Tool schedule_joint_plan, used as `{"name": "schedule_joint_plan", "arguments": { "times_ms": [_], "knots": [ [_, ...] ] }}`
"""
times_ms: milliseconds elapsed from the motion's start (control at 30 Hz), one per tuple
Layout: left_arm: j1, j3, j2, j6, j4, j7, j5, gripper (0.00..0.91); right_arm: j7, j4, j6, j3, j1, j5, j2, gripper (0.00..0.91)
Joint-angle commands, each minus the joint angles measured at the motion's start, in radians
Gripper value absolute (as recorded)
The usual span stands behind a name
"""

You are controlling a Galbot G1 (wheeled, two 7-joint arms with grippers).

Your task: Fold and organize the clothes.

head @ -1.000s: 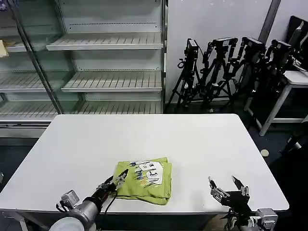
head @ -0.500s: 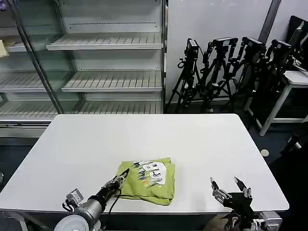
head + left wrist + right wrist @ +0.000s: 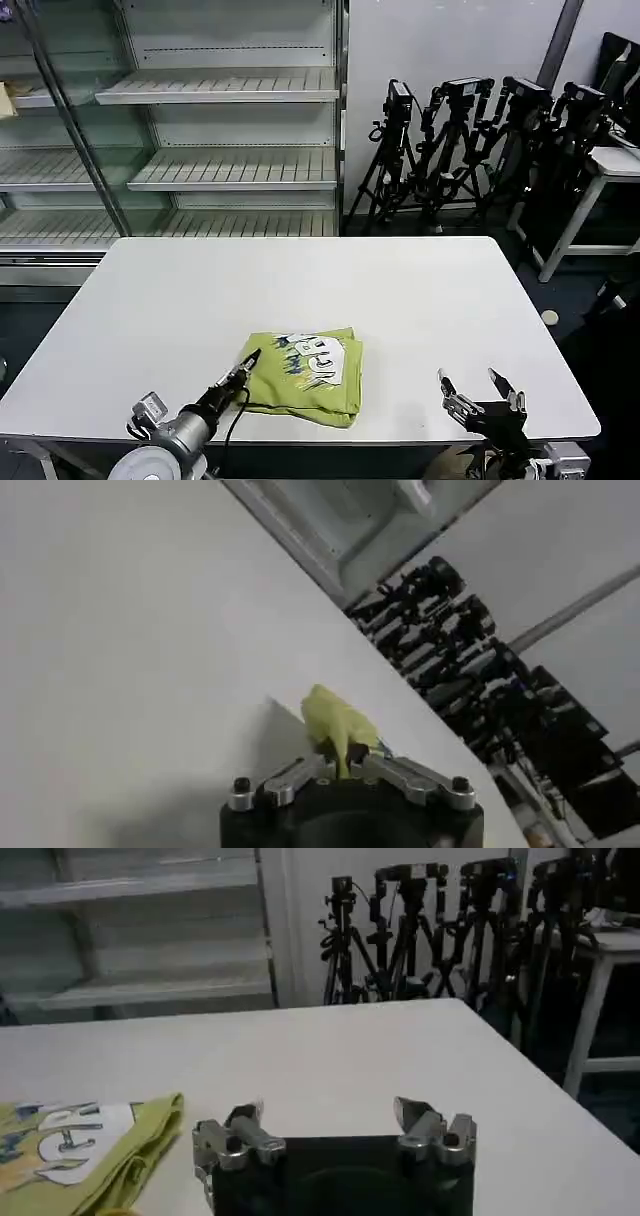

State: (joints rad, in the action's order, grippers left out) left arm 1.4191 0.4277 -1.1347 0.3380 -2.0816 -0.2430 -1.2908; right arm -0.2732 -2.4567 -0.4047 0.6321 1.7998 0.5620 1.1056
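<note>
The clothes are one lime-green shirt [image 3: 310, 385], folded into a small rectangle with a white printed graphic facing up, near the front edge of the white table [image 3: 300, 280]. My left gripper [image 3: 248, 360] is at the shirt's left edge and shut on a fold of the green fabric [image 3: 340, 725], which bunches between its fingers. My right gripper [image 3: 481, 385] hovers open at the table's front right, well apart from the shirt. In the right wrist view the gripper [image 3: 330, 1113] holds nothing, and the shirt [image 3: 70, 1148] lies off to its side.
Metal shelves [image 3: 220, 120] stand behind the table on the left. A cluster of black tripods [image 3: 480, 140] stands behind it on the right, and a small white side table [image 3: 610, 165] is at the far right. Bare tabletop surrounds the shirt.
The shirt slid a little to the right with my left gripper, then came slightly back left. My right gripper drifted a little toward the table's front right corner.
</note>
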Motion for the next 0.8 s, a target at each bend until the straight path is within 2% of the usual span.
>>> {"name": "schedule_joint_plan", "arguments": {
  "times_ms": [33, 133, 333, 467, 567, 667, 800],
  "knots": [
    [0.032, 0.108, 0.044, -0.001, -0.042, 0.002, -0.01, 0.04, 0.001, -0.003, 0.001, 0.004, 0.001, 0.003, -0.002, 0.907],
    [0.077, 0.194, 0.102, 0.003, -0.045, 0.05, 0.123, 0.04, 0.002, 0.001, 0.003, 0.006, -0.009, 0.011, -0.006, 0.907],
    [0.149, 0.512, 0.242, 0.007, -0.042, 0.219, 0.363, 0.04, 0.003, 0.027, 0.003, -0.015, -0.052, 0.022, -0.014, 0.907],
    [0.213, 0.662, 0.346, -0.069, 0.001, 0.356, 0.608, 0.04, 0.001, 0.049, 0.003, -0.028, -0.086, 0.03, -0.025, 0.907],
    [0.253, 0.763, 0.405, -0.135, 0.032, 0.435, 0.708, 0.04, 0.001, 0.054, 0.002, -0.029, -0.098, 0.038, -0.033, 0.907],
    [0.274, 0.838, 0.458, -0.187, 0.063, 0.478, 0.802, 0.04, 0.003, 0.06, 0.003, -0.023, -0.099, 0.049, -0.042, 0.907],
    [0.261, 0.817, 0.468, -0.172, 0.02, 0.466, 0.83, 0.04, 0.005, 0.07, 0.007, -0.016, -0.097, 0.056, -0.049, 0.907]
  ]
}}
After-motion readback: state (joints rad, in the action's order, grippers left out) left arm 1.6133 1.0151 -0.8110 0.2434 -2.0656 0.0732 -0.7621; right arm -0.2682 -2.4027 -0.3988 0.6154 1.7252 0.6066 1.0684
